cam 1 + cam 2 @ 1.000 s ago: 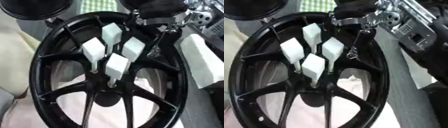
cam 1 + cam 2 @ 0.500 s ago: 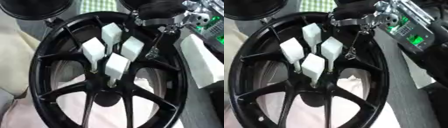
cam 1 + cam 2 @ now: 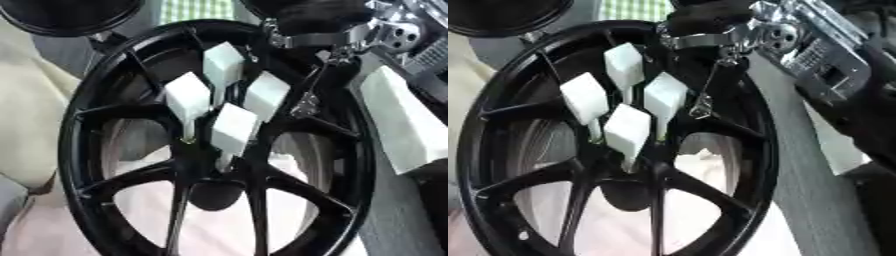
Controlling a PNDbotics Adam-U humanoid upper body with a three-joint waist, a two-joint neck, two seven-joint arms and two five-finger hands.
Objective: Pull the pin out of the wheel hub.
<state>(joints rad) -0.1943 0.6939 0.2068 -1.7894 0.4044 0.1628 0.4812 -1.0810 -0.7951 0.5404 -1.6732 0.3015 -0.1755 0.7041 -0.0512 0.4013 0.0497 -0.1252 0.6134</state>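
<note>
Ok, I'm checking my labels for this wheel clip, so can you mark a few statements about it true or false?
1. Four white-headed pins stand in the hub. True.
2. The wheel is silver. False: it is black.
3. A robot hand is pinching one of the pins. False: nothing touches them; the right arm is at the rim's upper right, apart from the pins.
4. A white block lies outside the rim, on the right. True.
</note>
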